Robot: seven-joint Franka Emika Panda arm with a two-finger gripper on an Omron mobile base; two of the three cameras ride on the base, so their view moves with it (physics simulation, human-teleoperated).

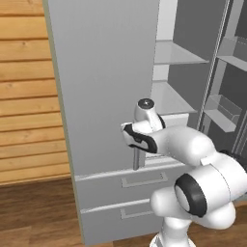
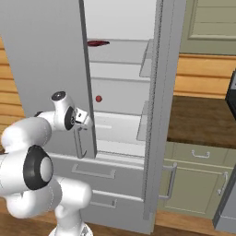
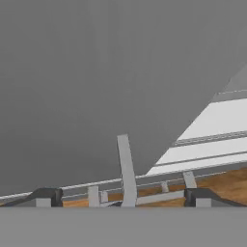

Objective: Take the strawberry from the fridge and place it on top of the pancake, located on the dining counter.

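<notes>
The fridge (image 1: 103, 87) stands right before me, its right door (image 2: 156, 115) swung open on pale shelves. The strawberry (image 2: 98, 98), a tiny dark red lump, sits on a middle shelf behind the left door's edge. My gripper (image 2: 84, 117) is open and empty, close to the left door's front by its vertical bar handle (image 2: 78, 138). In the hand view that handle (image 3: 126, 169) rises between the spread fingertips (image 3: 46, 196) of the gripper (image 3: 121, 197). From the left base view the gripper (image 1: 130, 136) points at the door at the top end of the handle (image 1: 136, 161). The pancake and the dining counter are out of view.
A flat dark red item (image 2: 97, 43) lies on the upper shelf. Two fridge drawers (image 1: 144, 181) sit below the doors. Green cabinets with a dark worktop (image 2: 198, 120) stand to the right. A wooden plank wall (image 1: 24, 96) lies to the left.
</notes>
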